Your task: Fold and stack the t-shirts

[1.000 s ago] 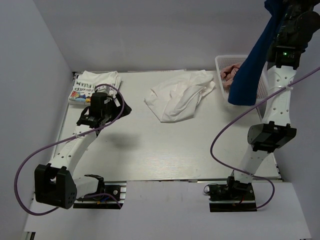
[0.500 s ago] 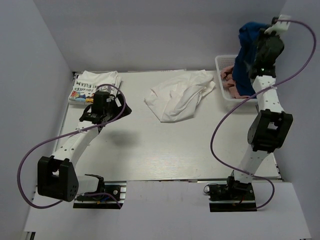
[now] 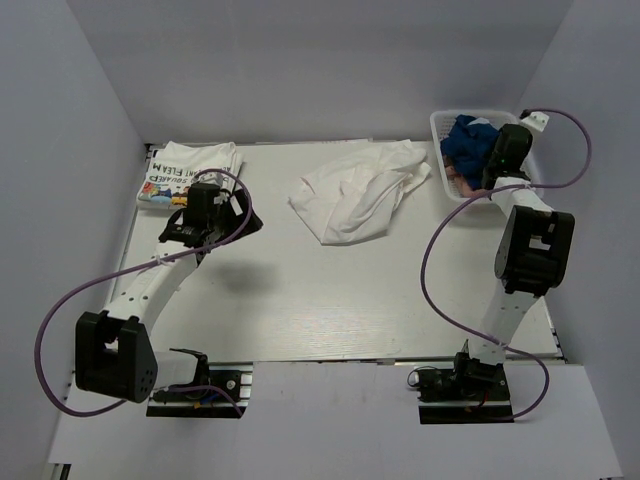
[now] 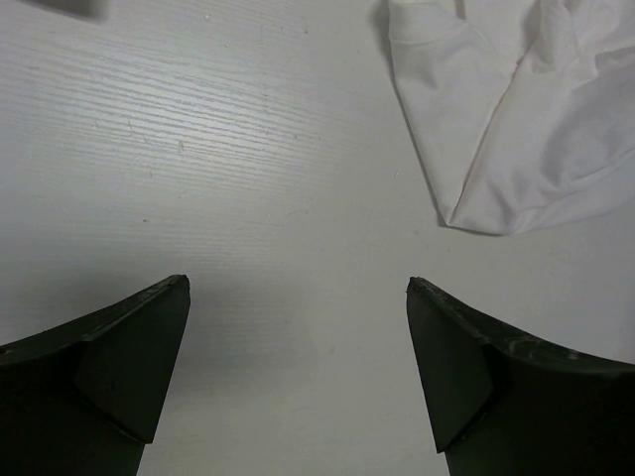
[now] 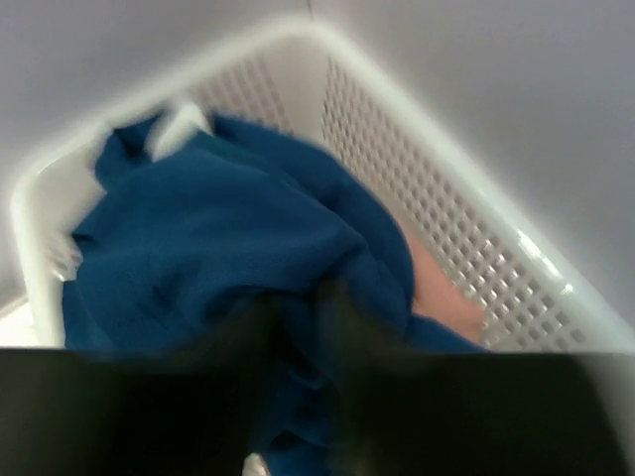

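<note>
Blue garment (image 3: 462, 140) lies in the basket (image 3: 436, 130) under the outstretched right tool (image 3: 488, 172).

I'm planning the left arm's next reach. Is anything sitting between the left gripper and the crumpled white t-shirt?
Nothing visible does. In the left wrist view, only bare table lies between the open left gripper and the crumpled white t-shirt, which lies ahead and to its right.
</note>
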### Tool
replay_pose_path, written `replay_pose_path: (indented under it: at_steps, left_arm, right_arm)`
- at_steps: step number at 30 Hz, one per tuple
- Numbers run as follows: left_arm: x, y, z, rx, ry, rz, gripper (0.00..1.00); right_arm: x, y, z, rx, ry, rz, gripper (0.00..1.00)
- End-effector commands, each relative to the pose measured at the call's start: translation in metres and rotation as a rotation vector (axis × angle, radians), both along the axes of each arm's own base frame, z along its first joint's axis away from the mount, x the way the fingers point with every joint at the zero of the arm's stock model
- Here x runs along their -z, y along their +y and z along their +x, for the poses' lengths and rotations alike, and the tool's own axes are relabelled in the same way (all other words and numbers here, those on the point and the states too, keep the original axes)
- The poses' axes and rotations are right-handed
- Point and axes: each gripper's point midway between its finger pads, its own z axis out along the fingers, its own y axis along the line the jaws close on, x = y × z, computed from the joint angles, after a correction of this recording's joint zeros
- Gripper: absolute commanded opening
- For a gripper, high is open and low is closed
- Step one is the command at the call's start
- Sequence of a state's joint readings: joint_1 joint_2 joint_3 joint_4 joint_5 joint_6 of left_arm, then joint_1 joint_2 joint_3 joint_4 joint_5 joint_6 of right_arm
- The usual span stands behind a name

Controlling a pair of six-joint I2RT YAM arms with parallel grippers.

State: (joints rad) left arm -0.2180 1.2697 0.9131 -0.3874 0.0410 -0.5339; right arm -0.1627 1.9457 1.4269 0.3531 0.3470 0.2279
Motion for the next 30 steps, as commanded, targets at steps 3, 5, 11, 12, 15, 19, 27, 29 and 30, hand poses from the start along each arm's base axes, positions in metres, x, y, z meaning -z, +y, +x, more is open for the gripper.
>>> replay_pose_path:
  at_steps: [3,5,11,12,15,19,27,29,30]
  left_arm:
    - [-0.007,-0.006,0.013,0.025,0.025,0.005,1.00]
    - [0.002,-0.023,0.014,0.093,0.072,-0.024,1.00]
    - [0.016,-0.048,0.042,0.141,0.097,-0.030,1.00]
    - [0.021,-0.051,0.047,0.149,0.110,-0.008,1.00]
    - [0.045,-0.065,0.070,0.161,0.191,0.068,1.00]
    - [0.060,-0.077,0.111,0.147,0.235,0.149,1.00]
    - [0.096,-0.100,0.156,0.129,0.244,0.194,1.00]
    - [0.111,-0.104,0.166,0.130,0.266,0.201,1.00]
    - [0.116,-0.107,0.168,0.132,0.280,0.190,0.99]
  right_arm:
    - [-0.025,0.005,-0.006,0.005,0.032,0.051,0.90]
    - [-0.059,0.023,-0.003,-0.089,-0.017,0.029,0.90]
    - [-0.172,0.076,-0.039,-0.277,-0.088,-0.050,0.90]
    - [-0.167,0.083,-0.043,-0.306,-0.051,-0.051,0.90]
    - [-0.172,0.115,-0.050,-0.403,0.001,-0.073,0.90]
    - [-0.134,0.194,-0.043,-0.661,0.071,0.018,0.90]
    - [-0.053,0.270,-0.028,-0.762,0.277,0.109,0.90]
    - [-0.027,0.283,-0.021,-0.742,0.351,0.110,0.90]
    - [-0.020,0.290,-0.021,-0.744,0.366,0.111,0.90]
